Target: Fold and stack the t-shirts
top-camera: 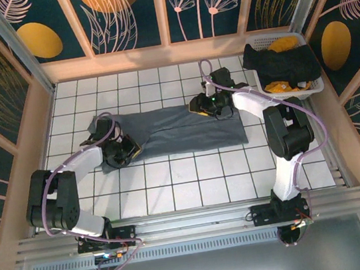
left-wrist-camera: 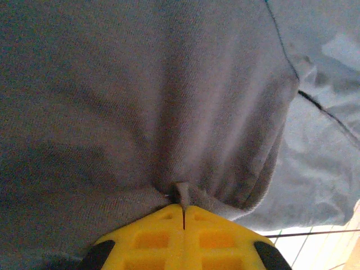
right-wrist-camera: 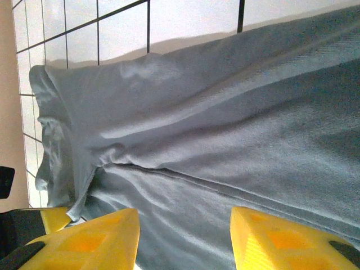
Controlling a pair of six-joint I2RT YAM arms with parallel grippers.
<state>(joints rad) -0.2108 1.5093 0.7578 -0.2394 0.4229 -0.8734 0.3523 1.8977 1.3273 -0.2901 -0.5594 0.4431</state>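
Slate blue-grey t-shirt [top-camera: 186, 131] lies flat mid-table, long axis 9 to 3 o'clock. Left gripper [left-wrist-camera: 183, 211] sits at its 8 o'clock corner, closed tight on a pinch of cloth, likely to carry that end over. Right gripper [right-wrist-camera: 185, 236] is at the 12 o'clock edge, fingers wide apart and holding nothing, probably lining up a matching grab. Black tee [top-camera: 284, 63] and mustard tee [top-camera: 282, 44] are heaped in the white laundry basket [top-camera: 298, 93] at 2 o'clock.

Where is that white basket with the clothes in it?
In the top view, the white laundry basket sits in the far right corner of the table, holding black cloth and yellow cloth, just beyond the right end of the spread blue-grey t-shirt.
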